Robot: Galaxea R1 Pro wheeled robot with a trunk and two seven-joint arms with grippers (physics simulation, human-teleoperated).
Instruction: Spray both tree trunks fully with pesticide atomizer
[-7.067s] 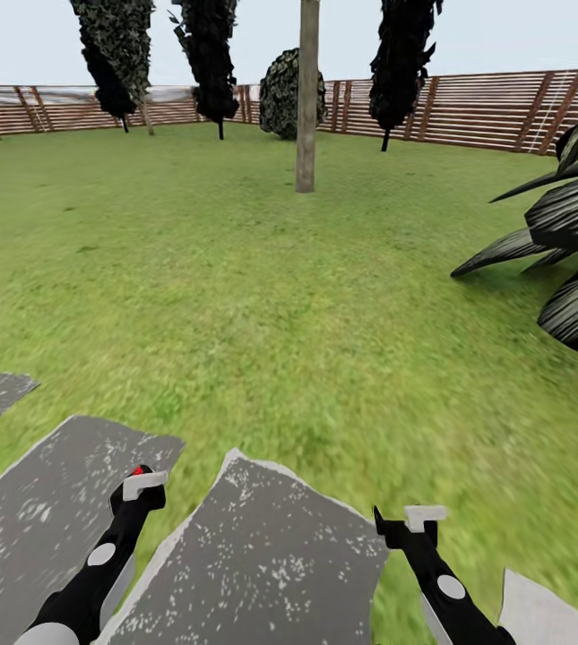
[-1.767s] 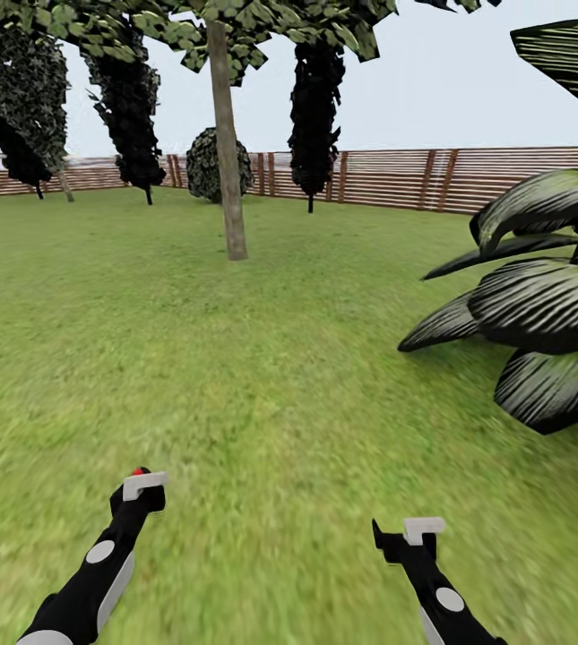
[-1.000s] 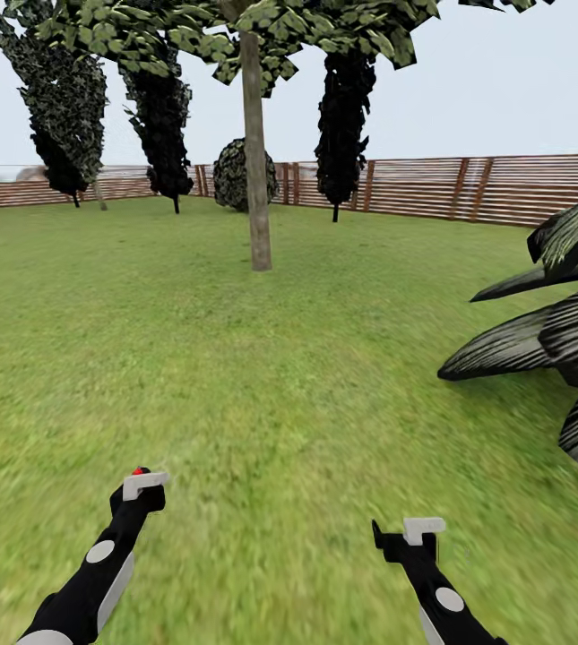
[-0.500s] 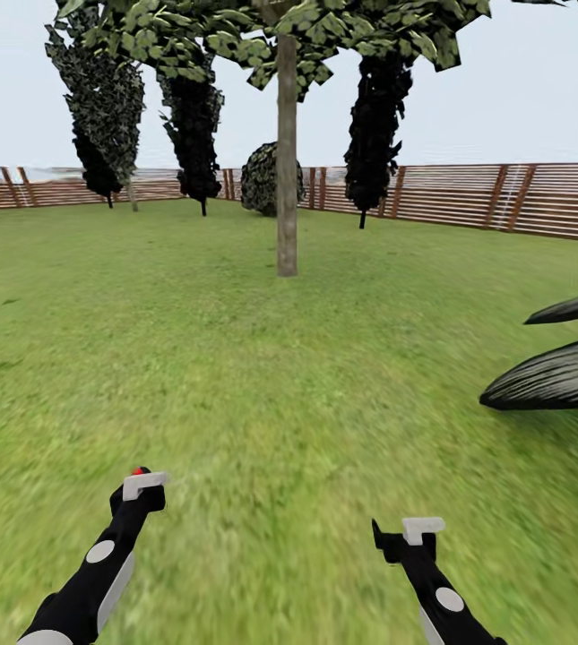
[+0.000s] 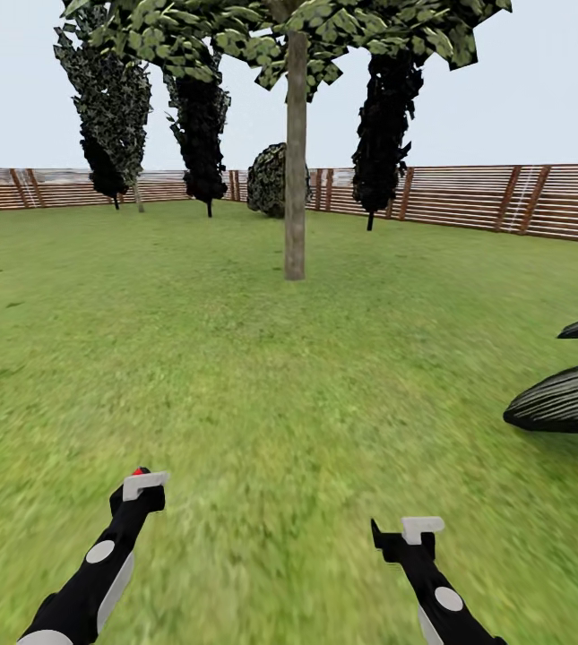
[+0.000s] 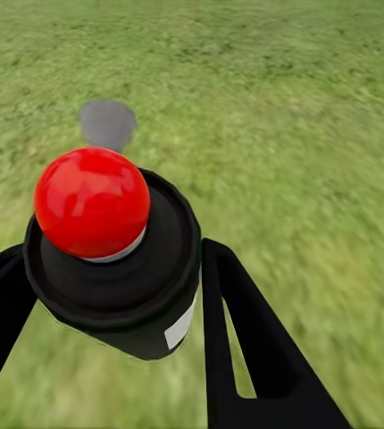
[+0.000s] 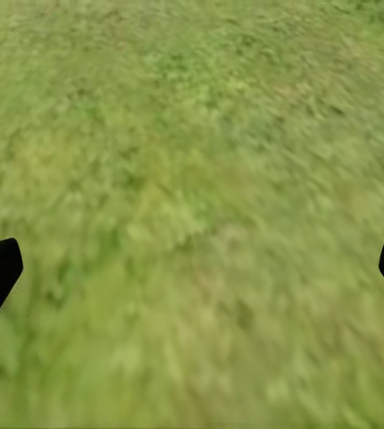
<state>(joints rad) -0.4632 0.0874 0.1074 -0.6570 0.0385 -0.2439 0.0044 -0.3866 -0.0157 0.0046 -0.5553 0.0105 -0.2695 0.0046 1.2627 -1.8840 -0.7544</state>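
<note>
The left gripper (image 6: 112, 295) has its jaws clenched on the black, red-capped atomizer (image 6: 112, 250) above the lawn (image 5: 235, 358); the right gripper (image 7: 192, 268) hangs released over grass. Well beyond them stands the tree trunk (image 5: 296, 161), with the fence (image 5: 468, 197) behind it

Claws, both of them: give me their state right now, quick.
Left claw: closed on the pesticide atomizer, red cap up.
Right claw: open, holding nothing, grass beneath.
</note>
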